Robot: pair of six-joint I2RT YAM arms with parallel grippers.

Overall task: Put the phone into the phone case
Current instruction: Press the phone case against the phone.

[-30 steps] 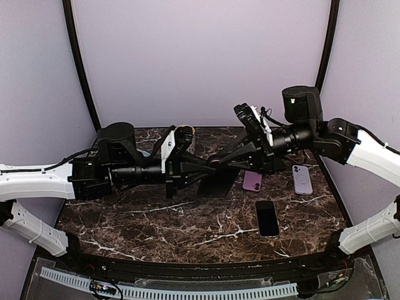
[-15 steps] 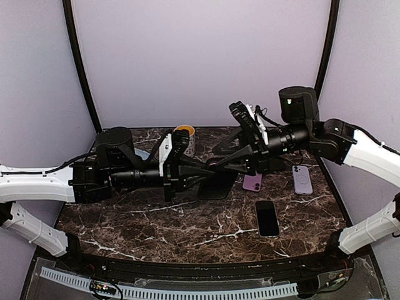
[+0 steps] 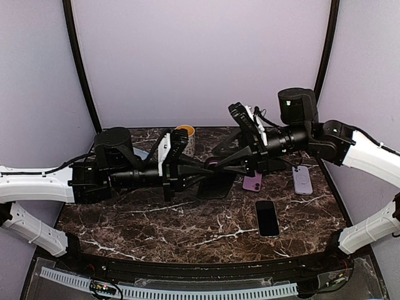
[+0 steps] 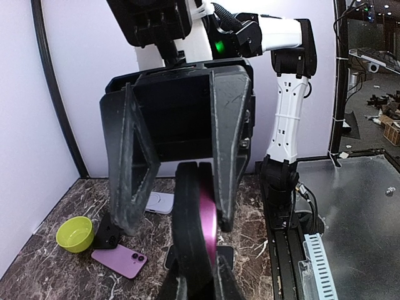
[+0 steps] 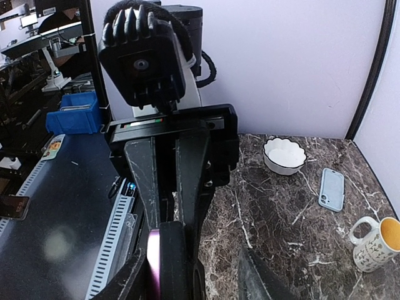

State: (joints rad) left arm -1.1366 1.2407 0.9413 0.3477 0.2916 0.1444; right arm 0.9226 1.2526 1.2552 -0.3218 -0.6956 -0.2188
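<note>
A black phone case (image 4: 187, 231) with a purple phone (image 4: 209, 232) lying against its inner face hangs edge-on above the table's middle. My left gripper (image 4: 200, 278) is shut on the pair from below in its wrist view. In the top view the left gripper (image 3: 209, 167) reaches in from the left and the case (image 3: 217, 182) hangs dark beneath it. My right gripper (image 3: 216, 160) comes in from the right, open, one finger on each side of the case. In the right wrist view the case (image 5: 170, 259) stands between the spread fingers of my right gripper (image 5: 190, 278), close to the left one.
On the marble table (image 3: 156, 219) lie a second purple phone (image 3: 252, 181), a lavender case (image 3: 302, 180) and a black phone (image 3: 267, 218). A mug (image 3: 184, 134) stands at the back. A white bowl (image 5: 284, 155), a blue-grey case (image 5: 331, 189) and a green bowl (image 4: 75, 233) are also there.
My right gripper has opened and let go of the case and phone. The left gripper has kept its hold and drawn slightly left, uncovering the mug behind.
</note>
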